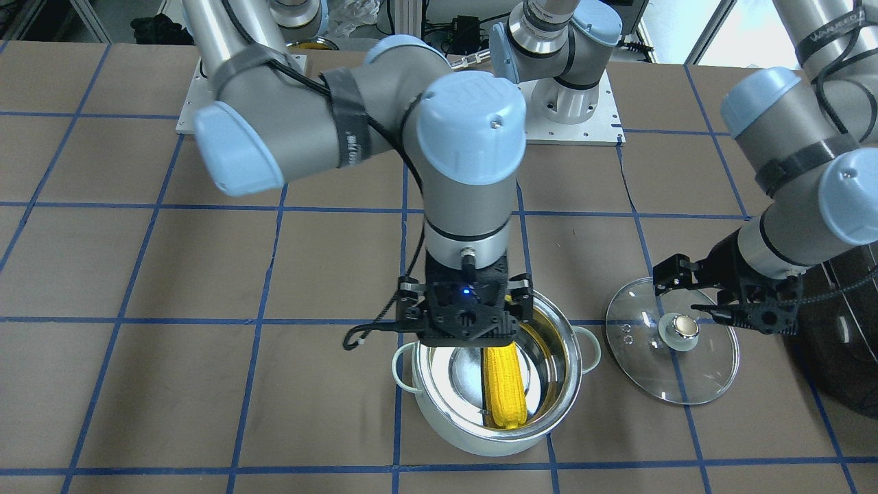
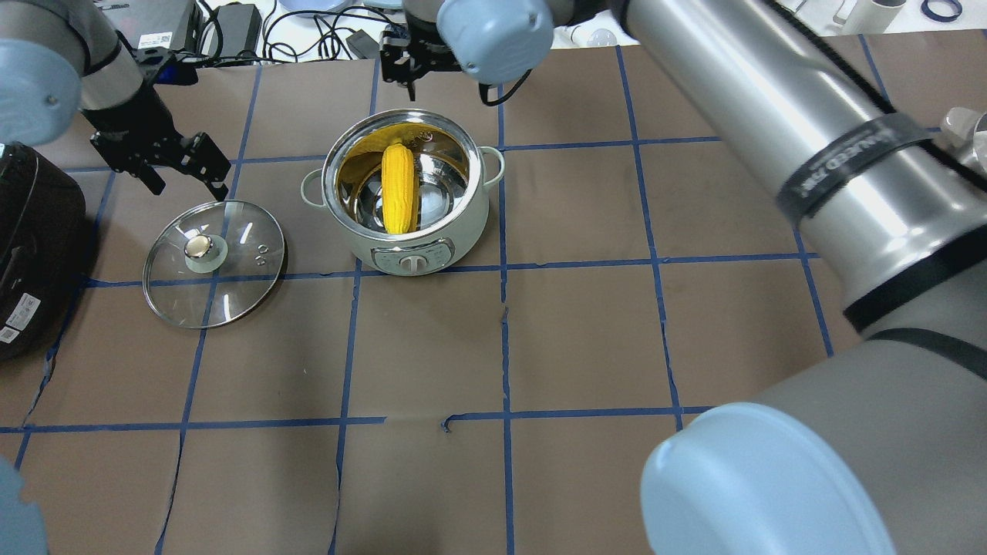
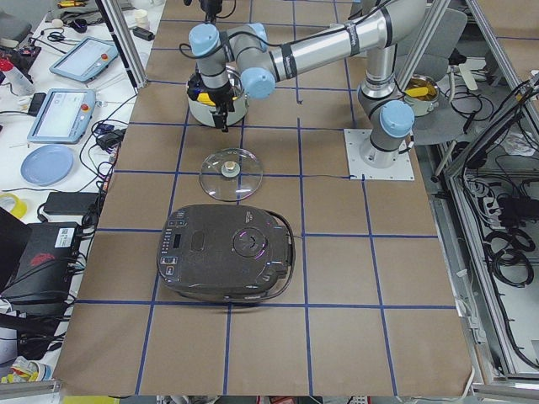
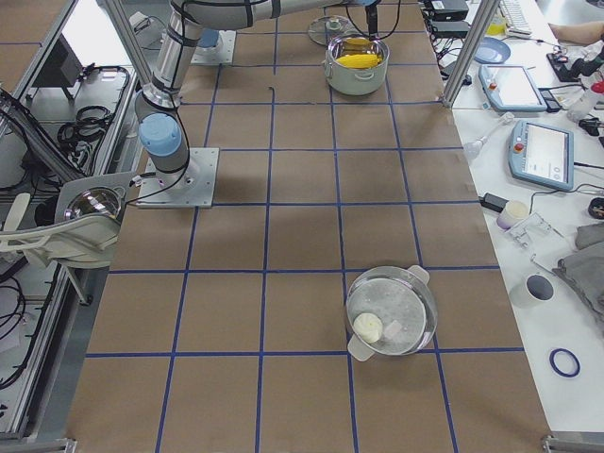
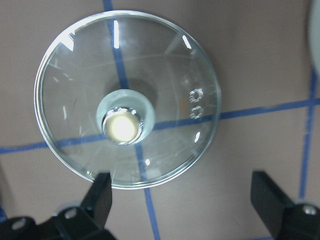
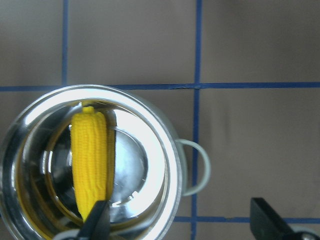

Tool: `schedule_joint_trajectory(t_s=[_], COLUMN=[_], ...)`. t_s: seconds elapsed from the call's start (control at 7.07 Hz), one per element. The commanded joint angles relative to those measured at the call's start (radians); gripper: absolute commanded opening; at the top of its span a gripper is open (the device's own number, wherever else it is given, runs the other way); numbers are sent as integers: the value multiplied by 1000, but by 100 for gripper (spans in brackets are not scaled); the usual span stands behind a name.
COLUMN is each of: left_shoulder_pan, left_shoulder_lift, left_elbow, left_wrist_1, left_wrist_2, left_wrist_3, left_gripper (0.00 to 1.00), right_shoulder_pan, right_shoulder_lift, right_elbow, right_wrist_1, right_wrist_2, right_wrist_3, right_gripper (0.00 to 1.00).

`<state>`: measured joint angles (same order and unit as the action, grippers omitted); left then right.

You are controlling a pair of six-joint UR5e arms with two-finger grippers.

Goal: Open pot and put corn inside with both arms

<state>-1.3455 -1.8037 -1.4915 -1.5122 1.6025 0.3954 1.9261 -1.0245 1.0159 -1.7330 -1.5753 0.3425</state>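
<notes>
Grey arms (image 1: 466, 199), light-blue joint caps (image 1: 470, 120), black straps (image 1: 346, 127), black cable (image 1: 374, 324); black right hand (image 1: 466, 328), blue light (image 1: 466, 291).

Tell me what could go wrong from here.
The right gripper hangs open over the rim of the pot and one end of the corn. Pulling away sideways rather than upward might clip the rim and shift the pot.
The left gripper is open close to the lid lying on the table, with the black appliance beside that arm. A careless swing could knock either.

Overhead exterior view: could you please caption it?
Corn lies in the open pot; its glass lid rests alongside.
</notes>
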Motion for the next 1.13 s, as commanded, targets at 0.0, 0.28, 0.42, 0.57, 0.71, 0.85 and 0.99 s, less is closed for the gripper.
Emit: schedule_joint_trajectory(t_s=[0.0, 0.28, 0.42, 0.57, 0.71, 0.85, 0.99], left_shoulder_pan=[-133, -208, -236, -248, -248, -248, -242], left_shoulder_lift=[82, 171, 199, 220, 231, 234, 239], left_elbow=[80, 68, 41, 21, 17, 16, 11], left_wrist_1=[-91, -131, -137, -167, -202, -227, -227], left_wrist_2=[-10, -15, -6, -7, -13, -13, -12], left_wrist_3=[-84, -184, -226, -260, -267, -265, -254], left_gripper=[100, 100, 100, 100, 100, 100, 100], right_shoulder_pan=[-128, -246, -263, -262, -275, -298, -300], right_shoulder_lift=[-186, -366, -400, -433, -436, -440, -445], right_elbow=[143, 330, 346, 358, 372, 375, 380], right_wrist_1=[107, 96, 96, 105, 75, 66, 67], right_wrist_2=[-5, 3, 0, -6, -14, -12, -11], right_wrist_3=[-179, -350, -396, -395, -398, -389, -382], right_gripper=[100, 100, 100, 100, 100, 100, 100])
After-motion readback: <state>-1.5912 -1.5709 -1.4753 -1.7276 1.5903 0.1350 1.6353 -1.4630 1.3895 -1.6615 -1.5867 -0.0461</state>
